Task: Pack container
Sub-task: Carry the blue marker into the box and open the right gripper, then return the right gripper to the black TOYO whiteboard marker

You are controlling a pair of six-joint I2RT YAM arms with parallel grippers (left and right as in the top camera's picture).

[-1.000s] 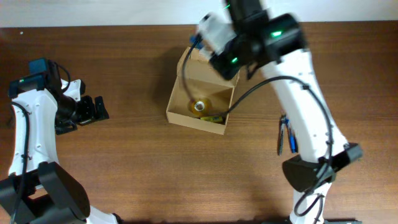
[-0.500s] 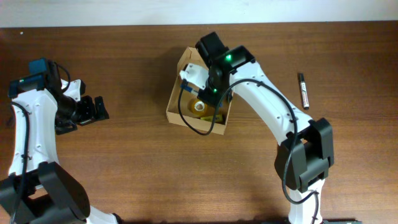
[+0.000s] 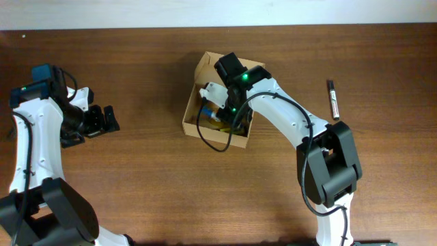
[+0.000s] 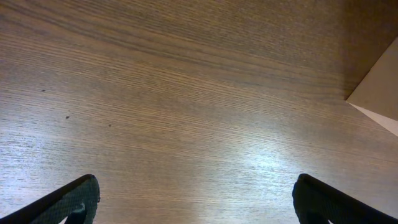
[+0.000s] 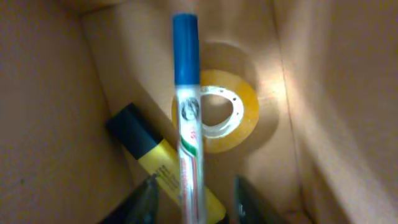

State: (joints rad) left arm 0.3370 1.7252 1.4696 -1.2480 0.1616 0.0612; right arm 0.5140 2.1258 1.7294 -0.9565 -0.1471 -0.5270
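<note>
Overhead shows the right arm bent down into the container, toward 12 o'clock of the table centre. The left arm sits at 9 o'clock, jaws wide. Only the right wrist view shows the right jaws parted beside a blue-capped marker, which lies over a tape roll and a highlighter.

**Robot lab bench**

A wooden table holds a cardboard box. White robot arms with exposed cables flank the box: the left arm and the right arm. A plain pale wall runs behind the box.
</note>
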